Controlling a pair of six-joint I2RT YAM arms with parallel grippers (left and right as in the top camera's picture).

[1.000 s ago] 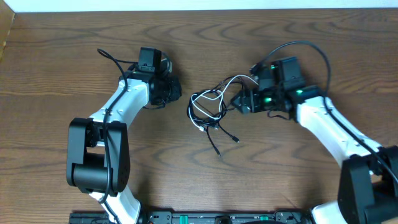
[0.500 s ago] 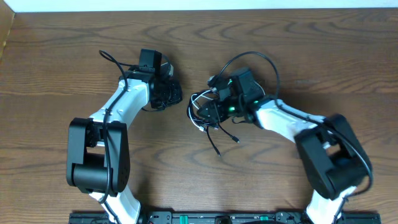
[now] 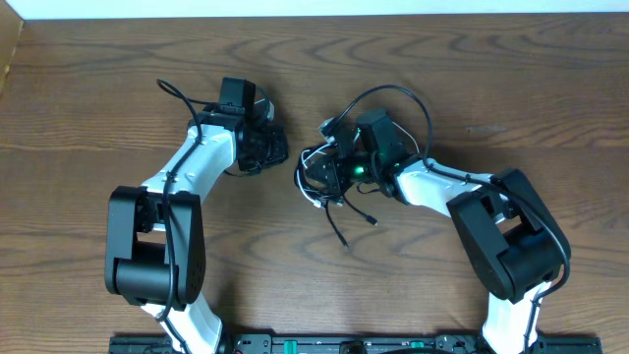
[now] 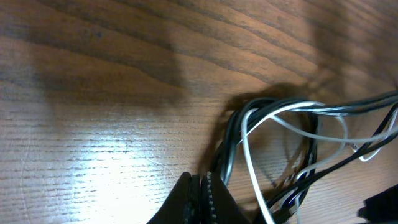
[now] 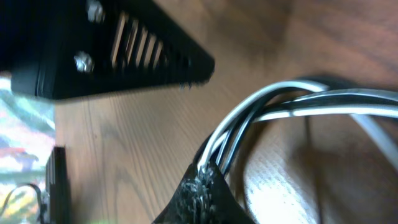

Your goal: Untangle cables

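Well, from overhead the cables (image 3: 314, 179) lie as a small knot of thin loops, white and black, on the brown wood-grain table (image 3: 413, 285) between my two arms. Two black tails with small plug ends trail toward my side. My right gripper (image 3: 332, 169) is buried in the knot's right side. My left gripper (image 3: 273, 147) sits just beside the knot's left edge, and from here I cannot tell whether it touches a cord.

From my left wrist, my left gripper (image 4: 200, 183) shows dark, finely ribbed fingers pressed together to a point, with nothing between them. The cables (image 4: 273, 118) curl right beside the tip: glossy black cords and a smooth white one bent into overlapping arcs, casting soft shadows on the matte grain.

From my right wrist, my right gripper (image 5: 202, 180) has its fingers pinched onto the cables (image 5: 261, 106). There a bundle of round, shiny strands, white, grey and black, runs side by side down into the tip. Above it sits a black angular casing (image 5: 124, 50) with slots and two screw heads, too blurred to tell what it belongs to.
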